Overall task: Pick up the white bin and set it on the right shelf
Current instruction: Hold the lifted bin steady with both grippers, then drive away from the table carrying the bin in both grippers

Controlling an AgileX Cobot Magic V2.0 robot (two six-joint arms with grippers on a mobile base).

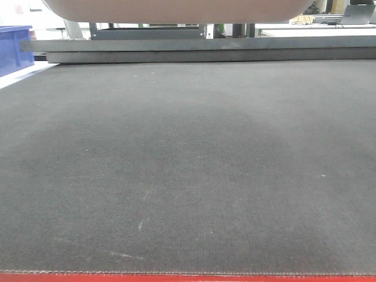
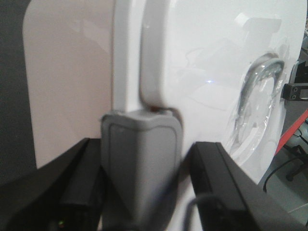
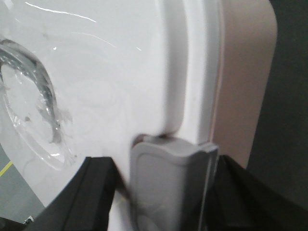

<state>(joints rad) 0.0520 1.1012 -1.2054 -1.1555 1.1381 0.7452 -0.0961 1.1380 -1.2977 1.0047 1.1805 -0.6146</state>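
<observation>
The white bin [image 1: 176, 9] hangs at the top of the front view, only its rounded pinkish underside showing, above the dark mat. In the left wrist view my left gripper [image 2: 145, 161] is shut on the bin [image 2: 67, 77], its black fingers [image 2: 82, 168] on both sides of a grey lid latch [image 2: 139, 134]. In the right wrist view my right gripper [image 3: 166, 185] grips the bin [image 3: 240, 72] the same way around its grey latch [image 3: 168, 159]. The white lid [image 3: 106, 72] fills both wrist views. A grey steel shelf beam [image 1: 200, 44] with uprights runs across behind the mat.
A dark mat [image 1: 188, 164] with a red front edge [image 1: 188, 277] fills the front view. A blue plastic bin [image 1: 14, 47] stands at the far left. A round clear plastic part with a clear rim is set into the lid.
</observation>
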